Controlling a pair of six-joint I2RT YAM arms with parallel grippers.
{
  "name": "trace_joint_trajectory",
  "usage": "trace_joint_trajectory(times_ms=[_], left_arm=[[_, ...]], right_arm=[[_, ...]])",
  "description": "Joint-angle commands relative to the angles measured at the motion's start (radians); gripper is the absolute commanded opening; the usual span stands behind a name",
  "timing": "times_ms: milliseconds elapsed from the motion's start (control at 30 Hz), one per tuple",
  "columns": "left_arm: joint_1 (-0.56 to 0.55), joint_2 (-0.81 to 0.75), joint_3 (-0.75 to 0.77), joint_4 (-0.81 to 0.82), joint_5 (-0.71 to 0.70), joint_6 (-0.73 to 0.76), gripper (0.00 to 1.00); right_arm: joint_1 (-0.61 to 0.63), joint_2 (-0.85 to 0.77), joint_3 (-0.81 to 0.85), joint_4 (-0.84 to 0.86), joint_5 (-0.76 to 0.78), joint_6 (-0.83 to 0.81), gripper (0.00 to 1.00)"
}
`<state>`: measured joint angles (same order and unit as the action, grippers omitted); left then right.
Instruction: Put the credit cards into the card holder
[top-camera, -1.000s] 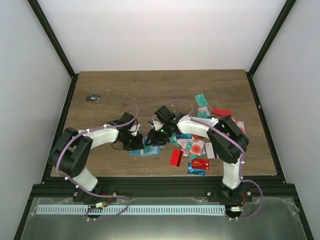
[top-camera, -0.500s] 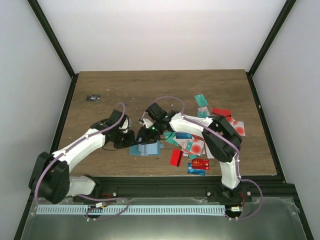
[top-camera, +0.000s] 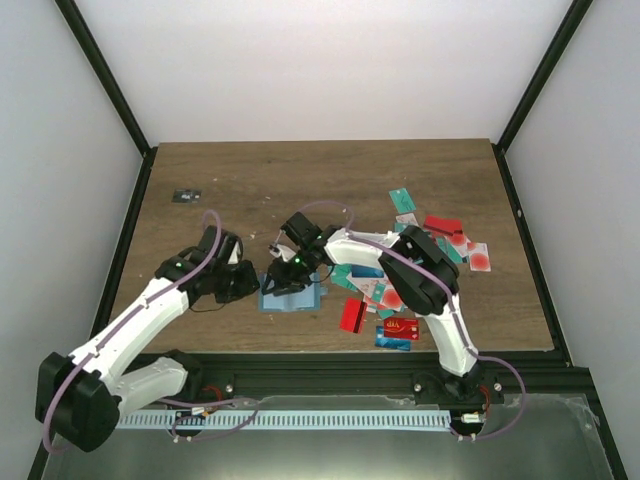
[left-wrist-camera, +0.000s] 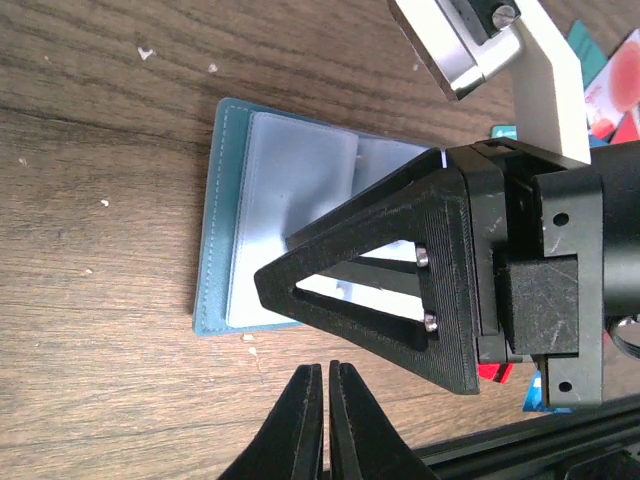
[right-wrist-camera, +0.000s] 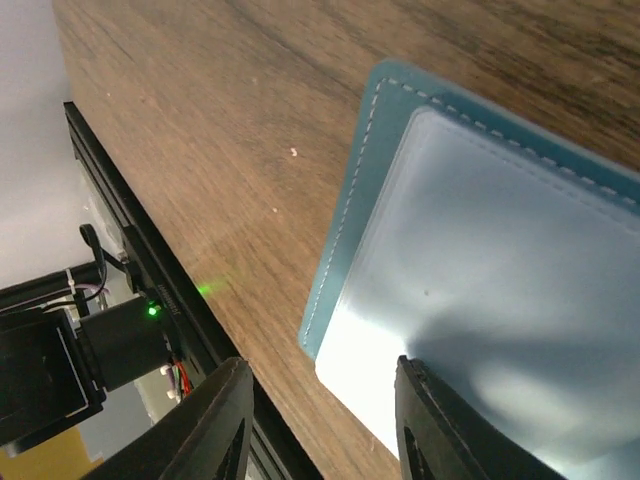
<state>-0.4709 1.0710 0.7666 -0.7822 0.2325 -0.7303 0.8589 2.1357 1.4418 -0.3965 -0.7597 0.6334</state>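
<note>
Left wrist view shows the card holder lying open right under the right end effector, whose fingers stand apart with nothing between them. The left end effector, just beside the holder, is closed and empty. The credit cards lie loose behind the right one, and none looks tucked in yet.

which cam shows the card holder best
Left wrist: the card holder lies open on the table, its stitched teal edge and clear sleeves showing, partly under the right gripper. Right wrist shows only one end, close up. Top external shows it small, partly hidden by that gripper.
</note>
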Motion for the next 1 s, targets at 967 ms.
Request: trace_joint_trajectory(times_ms=[967], left_arm=[[-0.383,0.443,0.209,0.358,0.150,0.084,0.13]], right_arm=[[-0.130,-0.922,-0.734,-0.323,0.522,0.342,0.72]])
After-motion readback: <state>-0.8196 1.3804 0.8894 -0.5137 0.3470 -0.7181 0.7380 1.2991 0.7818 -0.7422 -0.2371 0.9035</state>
